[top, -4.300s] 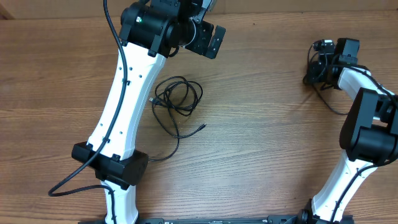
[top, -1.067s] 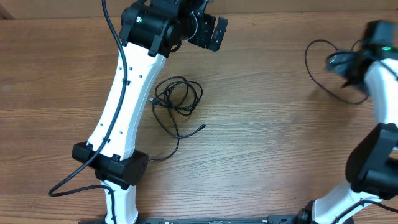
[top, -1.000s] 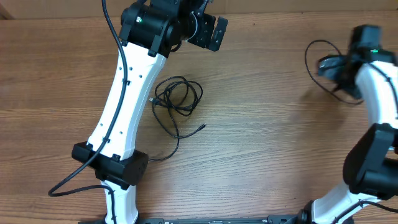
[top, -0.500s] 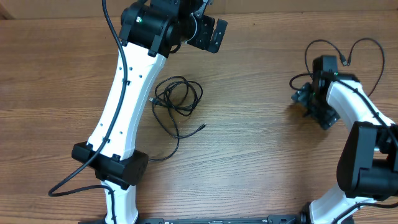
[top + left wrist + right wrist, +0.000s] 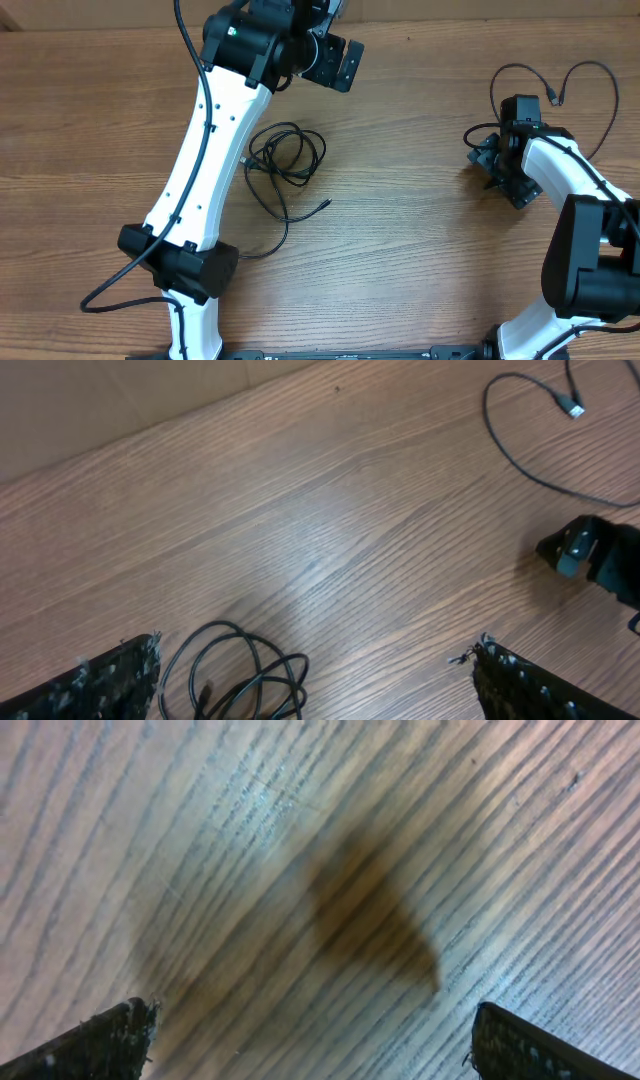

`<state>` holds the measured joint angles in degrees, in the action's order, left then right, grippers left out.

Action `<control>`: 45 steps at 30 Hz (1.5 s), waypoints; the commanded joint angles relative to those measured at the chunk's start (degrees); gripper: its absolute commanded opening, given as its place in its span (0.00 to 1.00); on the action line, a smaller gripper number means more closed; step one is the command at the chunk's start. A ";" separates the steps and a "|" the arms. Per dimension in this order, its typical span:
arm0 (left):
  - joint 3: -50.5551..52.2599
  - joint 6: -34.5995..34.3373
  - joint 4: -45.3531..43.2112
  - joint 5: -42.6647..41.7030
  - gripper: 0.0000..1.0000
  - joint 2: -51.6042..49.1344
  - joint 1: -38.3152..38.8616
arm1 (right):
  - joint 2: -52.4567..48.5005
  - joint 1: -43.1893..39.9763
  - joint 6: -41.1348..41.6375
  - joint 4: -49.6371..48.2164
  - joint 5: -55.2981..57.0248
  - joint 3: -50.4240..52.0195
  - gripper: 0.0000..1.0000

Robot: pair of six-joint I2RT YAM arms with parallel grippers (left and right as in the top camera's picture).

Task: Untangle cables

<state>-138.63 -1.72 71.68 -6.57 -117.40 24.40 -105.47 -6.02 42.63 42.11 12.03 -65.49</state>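
Right gripper: jaws wide, empty, low over bare desk.
Loose cable: just behind that gripper, one open loop, well apart from the rest.
Left gripper: wide, empty, raised near the desk's far edge.
Coil: mid-desk, beside the left arm, strands crossed.
Free end: points toward the centre.
We judge one cord separated. The next move calls for a grasp at the free end and a pull into the broad open middle.

The table is viewed whole from overhead, obliquely by left wrist with the shared coiled cable lying below its empty fingers, closely by right wrist.
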 commanded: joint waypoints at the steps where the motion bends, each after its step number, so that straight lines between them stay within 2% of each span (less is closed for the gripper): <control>1: 0.63 0.04 -0.55 1.18 1.00 0.48 0.33 | 1.55 -0.20 0.61 -0.98 0.76 0.31 1.00; 17: 0.63 0.04 -2.12 1.18 1.00 0.48 0.33 | -5.16 -0.50 -0.02 -3.21 -1.90 0.31 1.00; 24: 0.63 0.04 -2.14 1.18 0.99 0.48 0.33 | -9.51 -3.93 -6.36 -10.03 -4.81 0.28 1.00; 31: 0.63 0.04 -2.58 1.16 1.00 0.48 0.33 | -11.41 -12.04 -11.63 -15.82 -7.96 0.26 1.00; 36: 0.63 0.02 -2.58 1.01 1.00 0.48 0.33 | -13.84 -17.90 -18.93 -16.92 -8.70 -0.72 1.00; 38: 0.63 0.02 -2.62 1.01 1.00 0.48 0.33 | -14.27 -18.47 -22.16 -16.74 -8.39 -0.94 1.00; 45: 0.63 0.02 -2.73 1.01 1.00 0.48 0.33 | -14.21 -16.59 -21.92 -15.74 -7.78 -4.42 1.00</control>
<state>-138.23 -1.69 69.17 -5.74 -117.40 24.40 -114.83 -23.94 20.82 24.14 8.05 -70.52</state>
